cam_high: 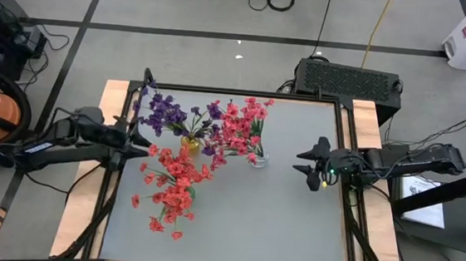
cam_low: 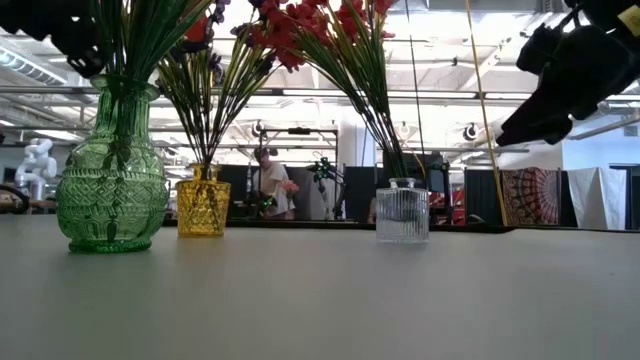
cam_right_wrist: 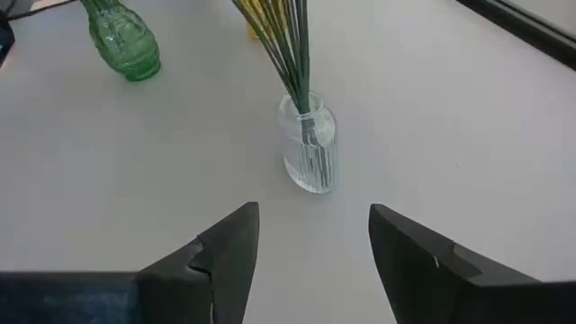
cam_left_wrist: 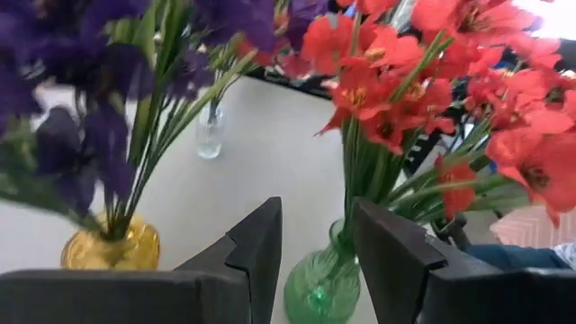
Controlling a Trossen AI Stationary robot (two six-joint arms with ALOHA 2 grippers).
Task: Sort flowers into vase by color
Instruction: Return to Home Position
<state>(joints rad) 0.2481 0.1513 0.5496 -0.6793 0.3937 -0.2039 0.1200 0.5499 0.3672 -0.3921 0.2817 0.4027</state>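
Note:
Three vases stand on the grey table. A yellow vase (cam_high: 190, 145) (cam_low: 203, 208) holds purple flowers (cam_high: 166, 111). A clear ribbed vase (cam_high: 258, 159) (cam_right_wrist: 310, 155) holds pink-red flowers (cam_high: 240, 123). A green vase (cam_low: 110, 190) (cam_left_wrist: 320, 286) holds red flowers (cam_high: 175, 180) (cam_left_wrist: 396, 81). My left gripper (cam_high: 145, 146) (cam_left_wrist: 315, 243) is open beside the red and purple blossoms and holds nothing. My right gripper (cam_high: 309, 166) (cam_right_wrist: 313, 243) is open and raised to the right of the clear vase, also holding nothing.
A black frame (cam_high: 347, 114) borders the table. A dark box (cam_high: 347, 79) sits past the far edge. Bare table surface (cam_high: 275, 226) lies toward the near edge and in front of my right gripper. People and equipment show in the room behind (cam_low: 270, 180).

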